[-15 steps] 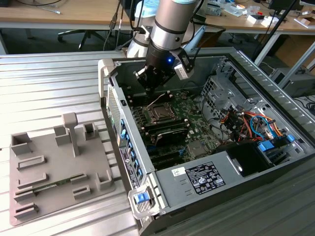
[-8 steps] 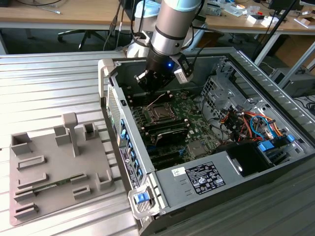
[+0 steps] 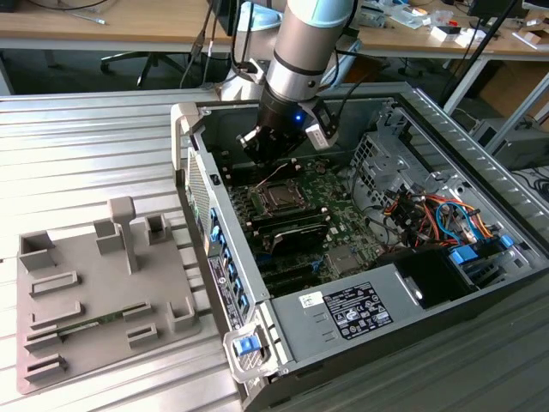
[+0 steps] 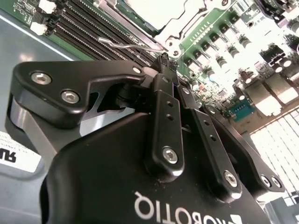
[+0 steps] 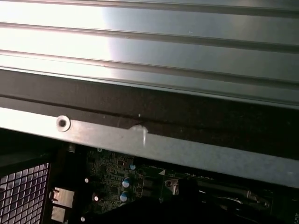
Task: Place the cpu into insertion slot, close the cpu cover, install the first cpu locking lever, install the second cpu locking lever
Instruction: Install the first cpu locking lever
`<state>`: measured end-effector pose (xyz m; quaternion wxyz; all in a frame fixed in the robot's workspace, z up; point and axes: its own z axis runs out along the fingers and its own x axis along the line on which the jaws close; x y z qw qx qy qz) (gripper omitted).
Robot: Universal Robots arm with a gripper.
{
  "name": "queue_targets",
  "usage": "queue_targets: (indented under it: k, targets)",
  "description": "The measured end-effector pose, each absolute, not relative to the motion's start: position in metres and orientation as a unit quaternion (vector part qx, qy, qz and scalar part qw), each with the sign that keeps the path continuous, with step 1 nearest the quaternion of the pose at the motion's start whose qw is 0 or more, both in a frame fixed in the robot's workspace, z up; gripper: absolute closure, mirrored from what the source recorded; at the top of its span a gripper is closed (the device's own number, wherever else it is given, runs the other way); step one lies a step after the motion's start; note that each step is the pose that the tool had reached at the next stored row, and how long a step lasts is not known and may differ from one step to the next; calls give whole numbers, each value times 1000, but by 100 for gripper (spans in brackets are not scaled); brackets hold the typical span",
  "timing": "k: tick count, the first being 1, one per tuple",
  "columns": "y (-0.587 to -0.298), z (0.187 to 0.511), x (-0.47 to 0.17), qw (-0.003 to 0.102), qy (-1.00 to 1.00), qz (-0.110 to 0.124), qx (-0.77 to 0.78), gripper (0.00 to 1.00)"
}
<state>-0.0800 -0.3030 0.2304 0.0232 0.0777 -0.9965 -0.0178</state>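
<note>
While I hang over the open computer case [image 3: 429, 107], my gripper [image 3: 266, 161] is closed. In the second wrist view the gripper [image 4: 162, 63] has its fingertips [image 4: 156, 70] drawn together at one point. Nothing is pinched between them.

- The tips sit just above the insertion slot [image 3: 294, 209], off the edge of it that lies nearer the case's back wall. There's no contact I can confirm.
- The cpu [image 3: 280, 199] is seated in the slot. In the second wrist view its top [image 4: 156, 11] is a washed-out bright square.
- The cpu cover [image 4: 182, 27] looks to lie flat, framing the chip.
- One thin wire locking lever [image 4: 126, 45] runs along the slot's edge nearest my tips. In the exterior view the lever [image 3: 273, 176] stands tilted up off the green motherboard [image 3: 334, 202], not latched down.
- Long black memory slots [image 4: 88, 28] run just beside the slot.
- Coloured cables [image 3: 429, 210] are well away from the slot, toward the exterior view's right.
- A grey fixture tray [image 3: 86, 335] with upright posts sits outside the case on the ribbed metal table [image 3: 86, 137], well apart from the slot on the exterior view's left.
- The first wrist view has the case's metal wall [image 5: 187, 149], with a strip of board [image 5: 112, 172] beyond it.
</note>
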Motion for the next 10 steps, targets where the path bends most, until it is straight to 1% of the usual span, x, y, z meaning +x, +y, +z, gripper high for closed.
queue_targets:
  k: [10]
  targets:
    - [-298,219,-73,24,-996,-18,83,89]
